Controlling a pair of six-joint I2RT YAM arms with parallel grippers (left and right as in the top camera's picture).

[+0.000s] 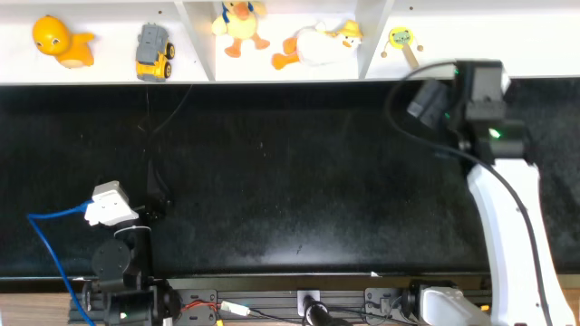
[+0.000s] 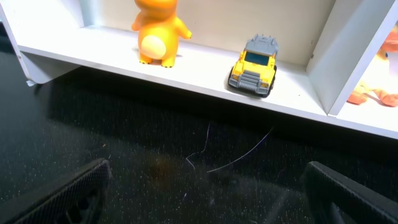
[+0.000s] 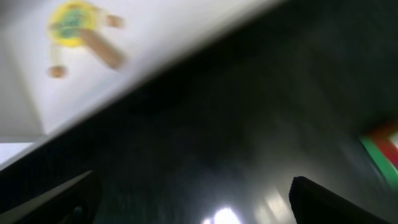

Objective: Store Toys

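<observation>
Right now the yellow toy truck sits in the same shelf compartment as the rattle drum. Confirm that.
Not right. The yellow toy truck sits in the same shelf compartment as the orange dinosaur; the rattle drum lies two compartments over. The top view shows it.

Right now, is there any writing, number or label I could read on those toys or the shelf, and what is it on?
No text can be read anywhere in these pictures.
On the toy truck: no print shows.
On the orange dinosaur: no print shows.
On the rattle drum: a green pattern on its face, too blurred to tell if it holds letters.
On the red and green patch beside the black mat: too blurred to read.
</observation>
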